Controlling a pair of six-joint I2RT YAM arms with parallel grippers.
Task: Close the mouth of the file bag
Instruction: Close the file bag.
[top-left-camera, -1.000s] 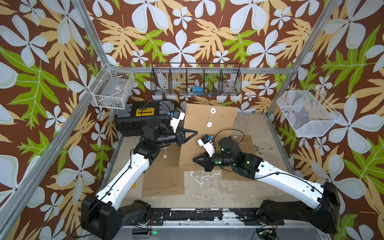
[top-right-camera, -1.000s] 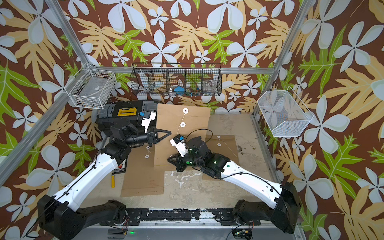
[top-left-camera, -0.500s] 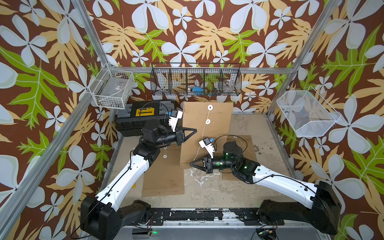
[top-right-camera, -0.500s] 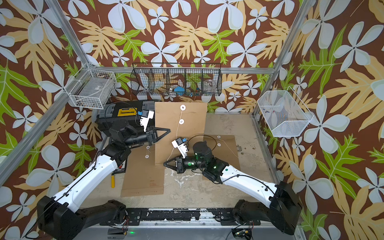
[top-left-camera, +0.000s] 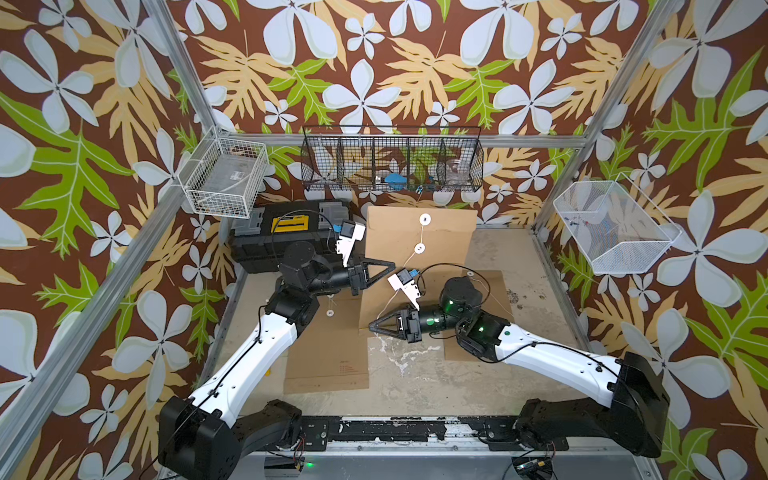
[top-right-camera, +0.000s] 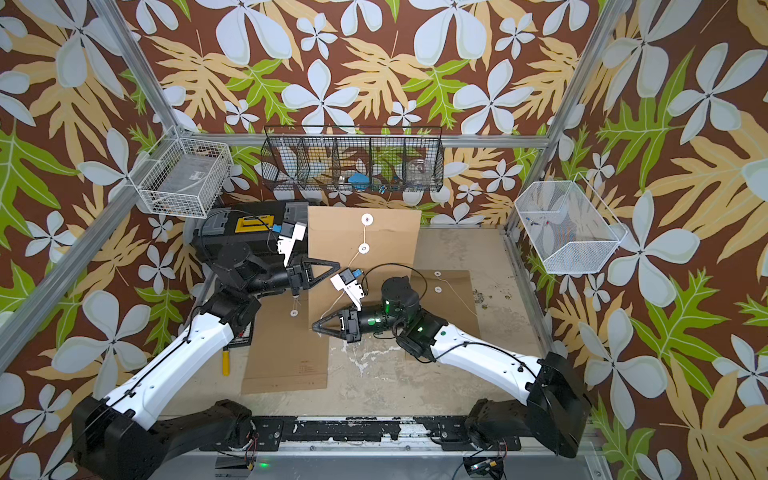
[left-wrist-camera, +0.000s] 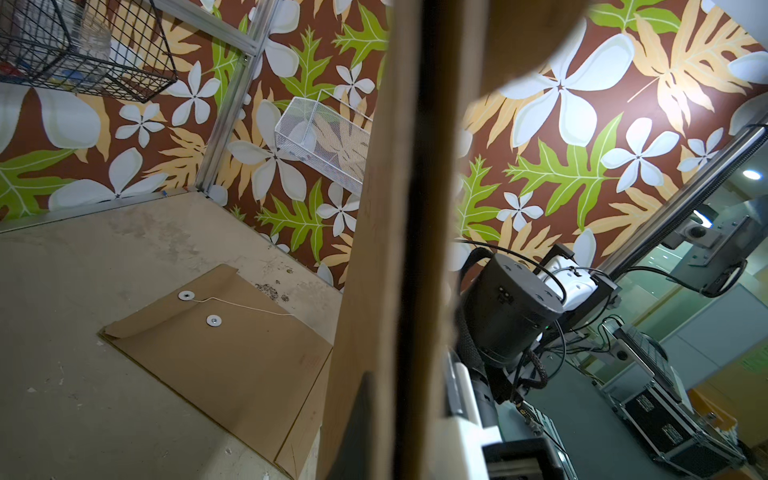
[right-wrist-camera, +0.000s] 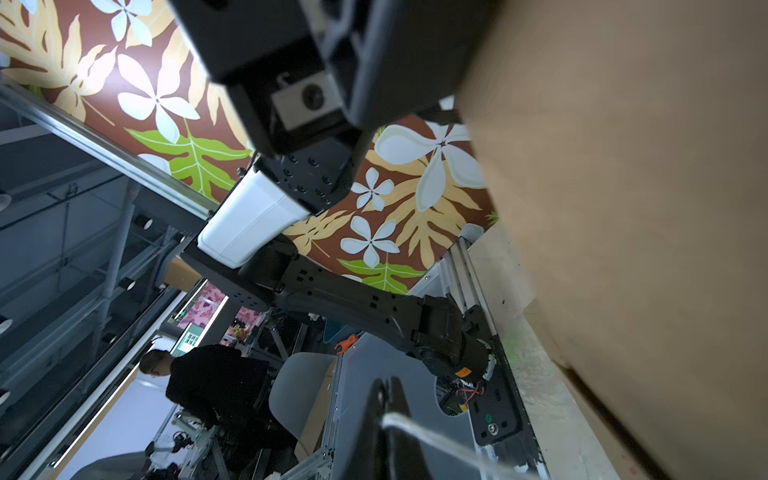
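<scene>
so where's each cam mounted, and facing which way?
Top views: high over the base, facing down at the table; left arm, right arm, left end effector, right end effector.
Left wrist: on left arm, facing the right wall past the upright file bag; right arm shows.
Right wrist: on right arm, facing the left arm and the room; string in its grip.
Shared: both wrist views see the file bag.

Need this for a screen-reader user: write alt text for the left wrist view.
A brown file bag, held edge-on close to the camera, cuts the frame as a blurred band. Behind it a second file bag lies flat on the table, white string loose by its two round clasps, with the right arm and leaf-patterned walls beyond.
</scene>
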